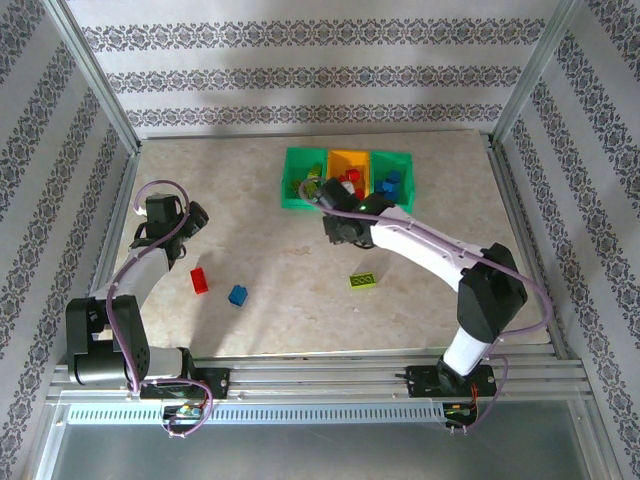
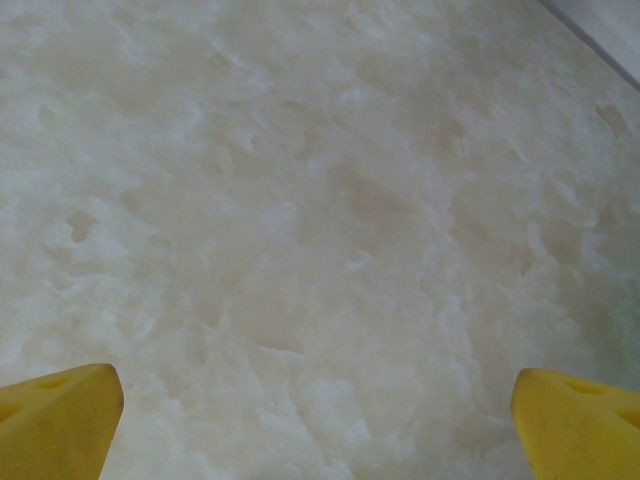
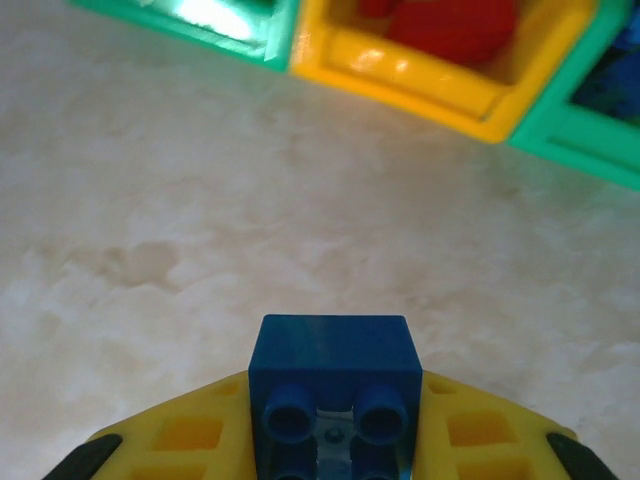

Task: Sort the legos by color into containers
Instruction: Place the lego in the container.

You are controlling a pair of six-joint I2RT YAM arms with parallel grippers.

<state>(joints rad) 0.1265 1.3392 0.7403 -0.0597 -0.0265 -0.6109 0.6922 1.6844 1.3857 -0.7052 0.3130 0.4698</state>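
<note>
One blue brick clamped in the right hand, bins ahead.
The right-end green bin, apparently holding blue through the blur, lies ahead and rightward, beyond the orange bin; the left hand gapes over bare bench.

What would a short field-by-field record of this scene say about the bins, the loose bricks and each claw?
Bins: left green bin, orange-yellow bin, right green bin, in a row
Contents: lime, red, blue bricks, in that order
Loose on table: red brick, loose blue brick, lime brick
Right claw: shut on held blue brick, in front of the bins
Left claw: open, over bare table
</note>
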